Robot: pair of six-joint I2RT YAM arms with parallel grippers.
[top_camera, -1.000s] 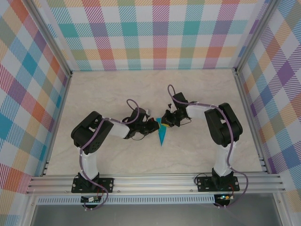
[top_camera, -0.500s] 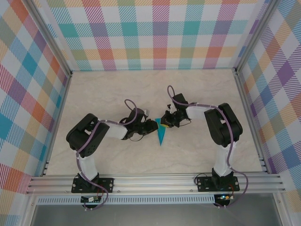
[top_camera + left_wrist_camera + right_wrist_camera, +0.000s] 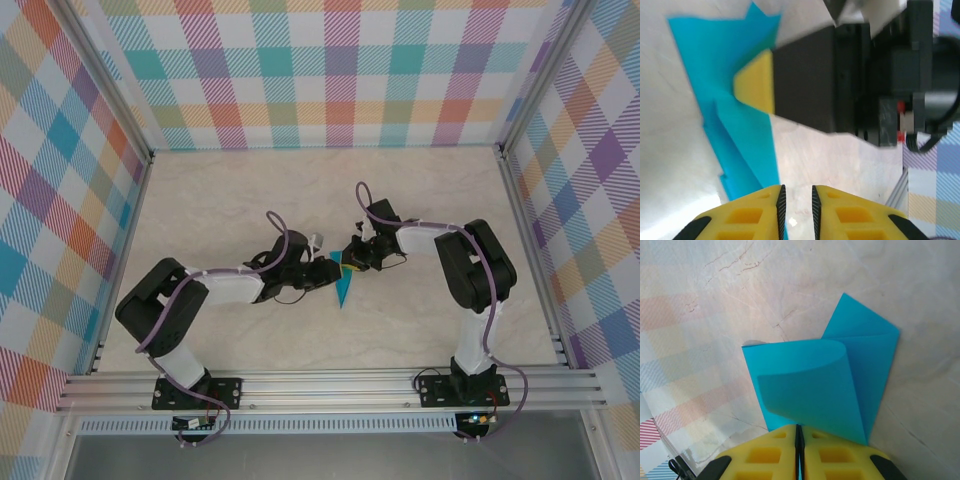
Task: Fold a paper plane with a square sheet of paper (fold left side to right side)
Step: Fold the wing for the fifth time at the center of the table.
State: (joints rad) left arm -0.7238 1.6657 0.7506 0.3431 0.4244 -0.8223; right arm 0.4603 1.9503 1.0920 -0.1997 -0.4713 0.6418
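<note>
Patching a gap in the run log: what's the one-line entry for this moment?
phase: folding | left gripper: slightly open, next to folded teal paper | right gripper: shut on the paper, flap curled over

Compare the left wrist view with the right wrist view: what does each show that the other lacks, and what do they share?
Left wrist view: the right pincer seen from outside, its yellow tip at the teal paper and its black body behind it; the left pincer with a narrow gap between its fingers; a plaid wall at the right edge.
Right wrist view: a flap of the paper curling over flatter layers, and the right pincer shut on the paper's near edge.
Shared: the teal paper lying on the marbled table.
</note>
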